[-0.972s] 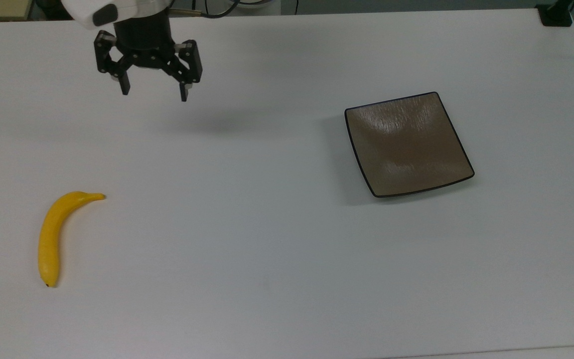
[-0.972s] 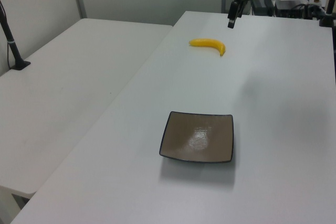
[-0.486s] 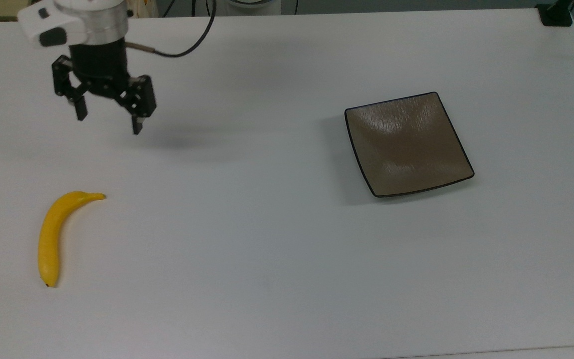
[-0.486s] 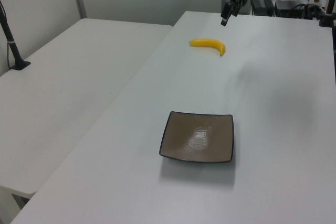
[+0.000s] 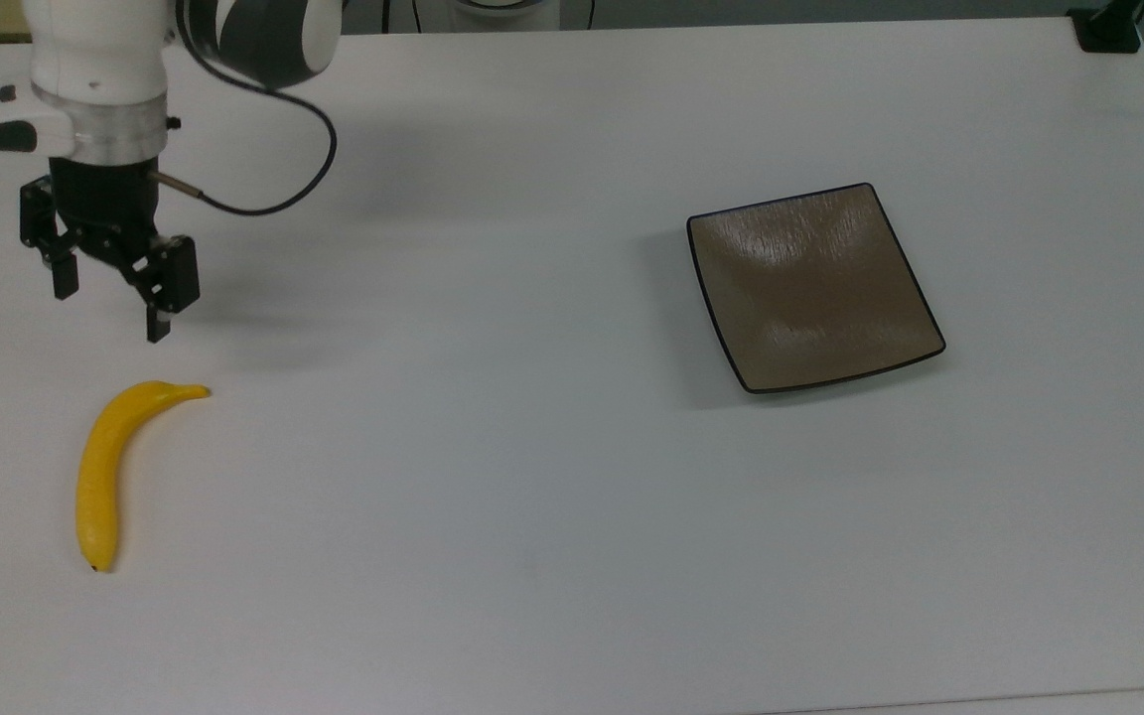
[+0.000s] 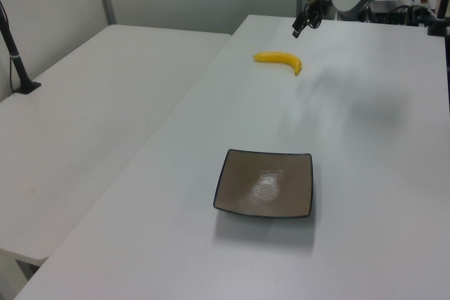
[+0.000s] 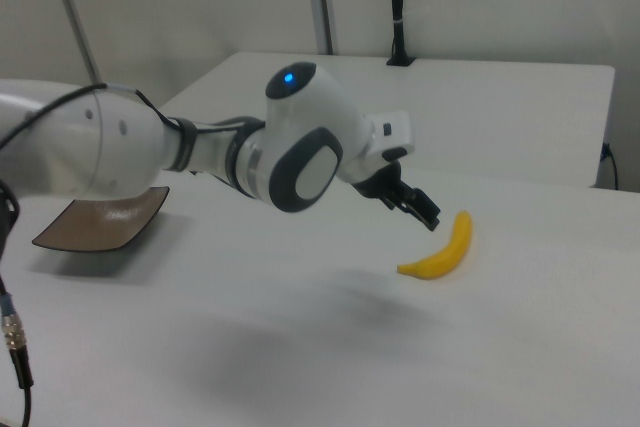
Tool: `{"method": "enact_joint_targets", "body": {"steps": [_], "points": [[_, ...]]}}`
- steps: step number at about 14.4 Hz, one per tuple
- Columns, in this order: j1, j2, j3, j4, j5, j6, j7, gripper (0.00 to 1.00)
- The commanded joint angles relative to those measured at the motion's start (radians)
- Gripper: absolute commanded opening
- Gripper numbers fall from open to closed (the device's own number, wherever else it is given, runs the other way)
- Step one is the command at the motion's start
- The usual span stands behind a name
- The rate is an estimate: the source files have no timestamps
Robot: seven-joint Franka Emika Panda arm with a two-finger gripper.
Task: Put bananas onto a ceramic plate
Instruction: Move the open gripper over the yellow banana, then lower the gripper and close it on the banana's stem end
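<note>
The yellow banana (image 5: pixel 100 467) lies flat on the white table near the top view's left edge, its stem toward the upper right. My gripper (image 5: pixel 110 313) hangs open and empty high above the table on the banana's far side, apart from the fruit. The square brown-grey ceramic plate (image 5: pixel 810 288) sits empty far off at the top view's right. In the left view the gripper (image 6: pixel 301 27) hovers behind the banana (image 6: pixel 279 59), with the plate (image 6: pixel 266 184) in the foreground. In the right view the gripper (image 7: pixel 422 209) is close beside the banana (image 7: pixel 443 249), and the plate (image 7: pixel 105 217) lies behind the arm.
A black cable (image 5: pixel 274 189) loops from the wrist over the table. A black mount (image 5: pixel 1108 30) stands at the table's far right corner in the top view. A second white table (image 6: pixel 91 103) with a black post (image 6: pixel 17 61) adjoins at the left view's left.
The arm has swung to the top view's left and toward the banana, with the gripper still open. Banana and plate have not moved.
</note>
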Motion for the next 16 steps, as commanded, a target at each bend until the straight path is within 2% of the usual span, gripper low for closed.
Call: {"method": "enact_joint_targets", "body": {"steps": [1, 4, 10, 16], "points": [[0.007, 0.098, -0.012, 0.060, 0.006, 0.090, 0.073, 1.00], [-0.011, 0.180, -0.012, 0.103, 0.006, 0.159, 0.084, 1.00], [-0.021, 0.335, -0.012, 0.251, 0.004, 0.180, 0.123, 1.00], [-0.016, 0.413, -0.012, 0.295, 0.000, 0.188, 0.150, 1.00]]}}
